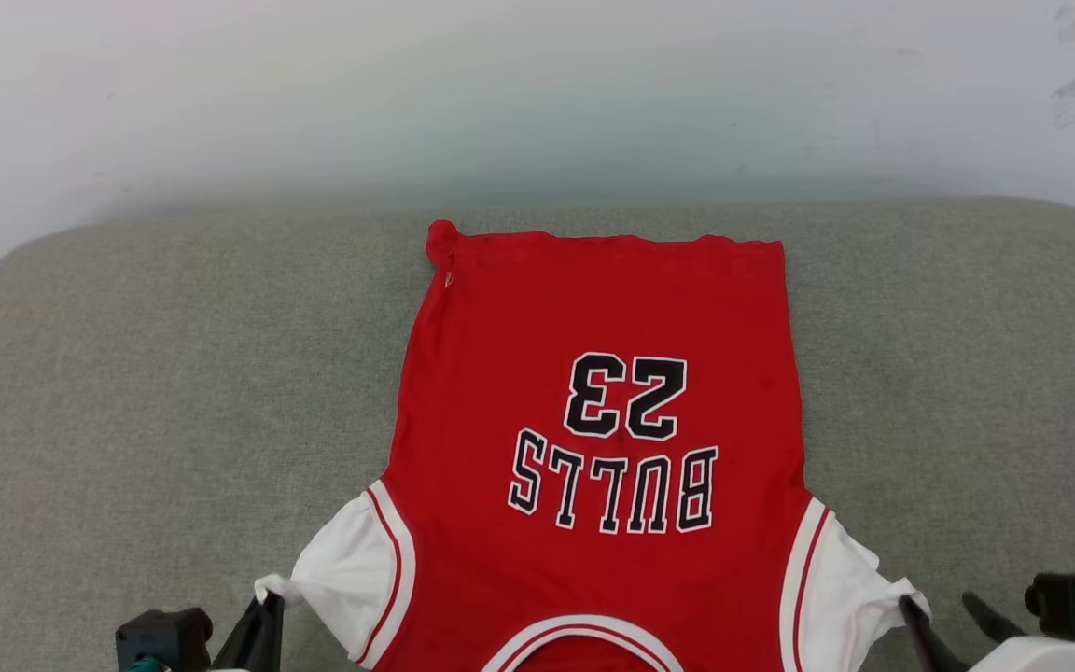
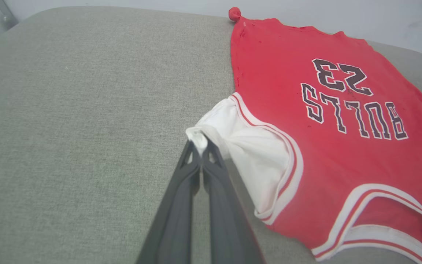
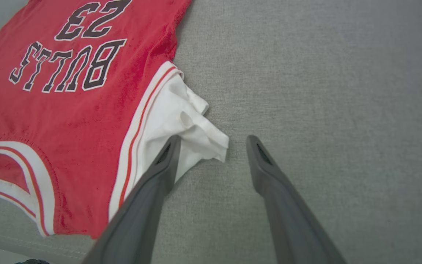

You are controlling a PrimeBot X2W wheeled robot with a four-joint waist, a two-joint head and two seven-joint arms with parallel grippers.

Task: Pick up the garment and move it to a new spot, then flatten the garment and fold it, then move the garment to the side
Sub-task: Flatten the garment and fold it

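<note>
- A grey fabric cushion [image 1: 127, 420] is spreading across the whole work area, and a pale wall [image 1: 537, 93] is rising behind its far edge.
- The garment [image 1: 593, 308] is lying flat and spread out on the middle of the cushion. Its collar is pointing toward the robot and its hem is running along the far side, near the cushion's back edge.
- The black "BULLS 23" print [image 1: 617, 448] is facing up and reading upside down in the head view.
- The left sleeve [image 1: 351, 560] is stretching outward toward the robot's left, its tip drawn to a point.
- The right sleeve [image 3: 181, 117] is resting crumpled on the cushion.
- The left gripper [image 2: 199, 148] is clenching its fingers together on the tip of the left sleeve, with a small tuft of white cloth poking out between them.
- The right gripper [image 3: 214, 143] is standing open and gripping nothing. One finger is lying at the edge of the right sleeve, the other is hanging over bare cushion, and the sleeve's corner is sitting between them.
- A small bunched knot of red cloth [image 1: 441, 233] is sticking up at the hem's far left corner.
</note>
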